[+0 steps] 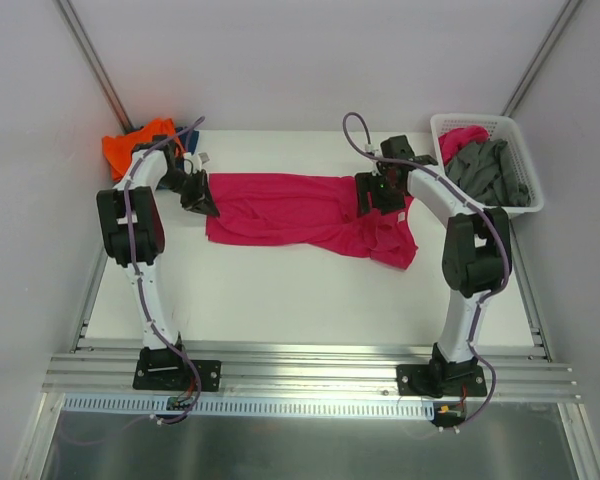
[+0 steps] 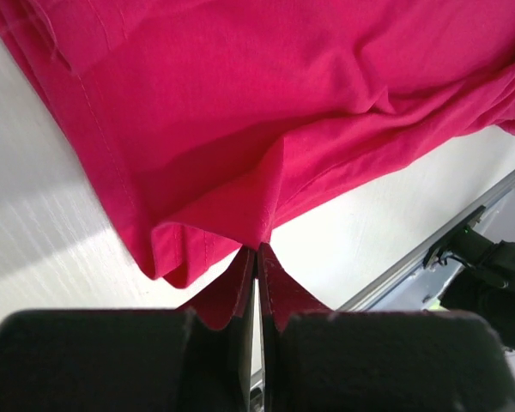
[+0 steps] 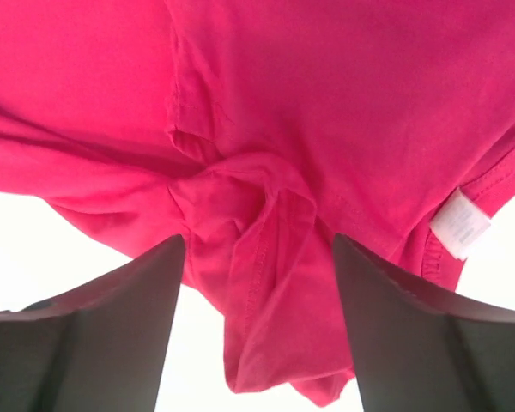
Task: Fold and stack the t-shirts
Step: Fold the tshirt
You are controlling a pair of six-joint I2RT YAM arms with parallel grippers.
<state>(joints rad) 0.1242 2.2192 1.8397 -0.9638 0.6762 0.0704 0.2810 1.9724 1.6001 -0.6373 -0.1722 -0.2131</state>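
Mid-fold on the pink shirt [image 1: 280, 208], my left gripper [image 2: 256, 257] pinches its edge and my right gripper [image 3: 257, 249] stands spread over bunched cloth, which it likely must grasp next.

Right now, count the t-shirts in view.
5: magenta cloth t-shirt spread centrally; orange t-shirt and dark blue t-shirt far left; grey t-shirt and pink t-shirt in the white plastic lattice basket. Others may hide.

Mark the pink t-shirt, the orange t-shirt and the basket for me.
pink t-shirt [image 1: 280, 208], top view, middle of the spread cloth
orange t-shirt [image 1: 125, 150], top view, its crumpled middle
basket [image 1: 470, 119], top view, far rim
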